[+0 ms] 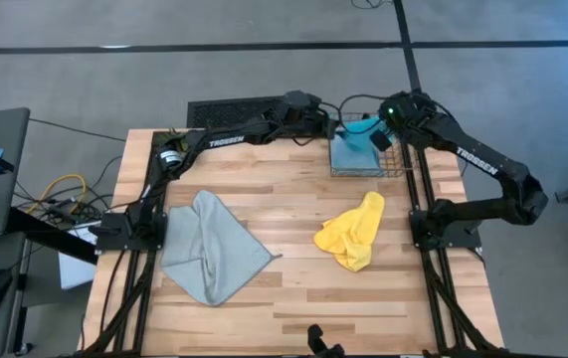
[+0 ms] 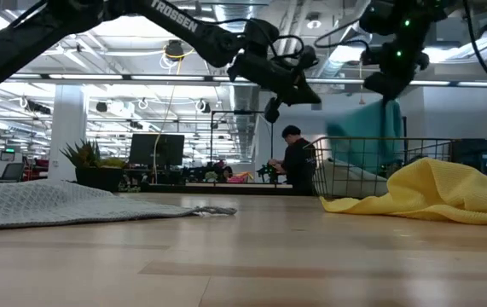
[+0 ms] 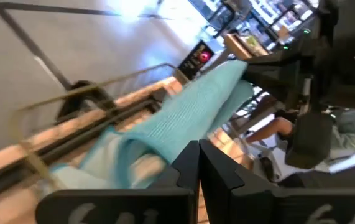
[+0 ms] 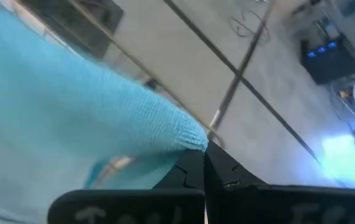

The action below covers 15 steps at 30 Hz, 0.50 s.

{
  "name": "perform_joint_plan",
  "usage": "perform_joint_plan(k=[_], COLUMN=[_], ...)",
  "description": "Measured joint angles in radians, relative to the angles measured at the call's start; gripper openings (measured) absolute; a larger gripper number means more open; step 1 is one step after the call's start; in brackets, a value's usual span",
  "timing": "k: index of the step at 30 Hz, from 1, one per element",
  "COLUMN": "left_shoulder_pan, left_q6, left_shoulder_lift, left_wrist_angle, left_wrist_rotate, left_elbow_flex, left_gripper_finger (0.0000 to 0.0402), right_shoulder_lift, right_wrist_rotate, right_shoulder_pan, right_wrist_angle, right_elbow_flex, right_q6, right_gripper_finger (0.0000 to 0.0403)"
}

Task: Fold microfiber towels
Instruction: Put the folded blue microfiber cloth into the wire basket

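Right jaws pinch cyan towel edge above basket.

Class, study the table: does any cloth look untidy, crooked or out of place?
Yes. The yellow towel lies crumpled in a heap, and the grey-green towel is spread askew and creased. A cyan towel hangs from the right claw above the wire basket.

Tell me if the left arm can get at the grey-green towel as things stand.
Probably yes. The grey-green towel lies spread flat and uncovered on the table's left side, near the left arm's base. The left gripper is shut and empty beside the wire basket, so it must swing back.
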Motion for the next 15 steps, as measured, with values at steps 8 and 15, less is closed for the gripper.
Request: perform_joint_plan(k=[8,15], left_shoulder_pan=[0.009,0.012], left_q6=[0.007,0.006], left_shoulder_lift=[0.0,0.0], left_wrist_angle=[-0.054,-0.055], left_wrist_rotate=[0.0,0.02], left_elbow_flex=[0.0,0.0], left_gripper_finger=[0.0001,0.0], right_shoulder_lift=[0.039,0.039], right_wrist_rotate=[-0.131,-0.163], right_shoulder_pan=[-0.097,-0.098], right_wrist_angle=[0.014,0.028], right_elbow_flex=[-0.002,-0.001], right_q6=[-0.018,-0.032], right_gripper_finger=[0.0005,0.0006])
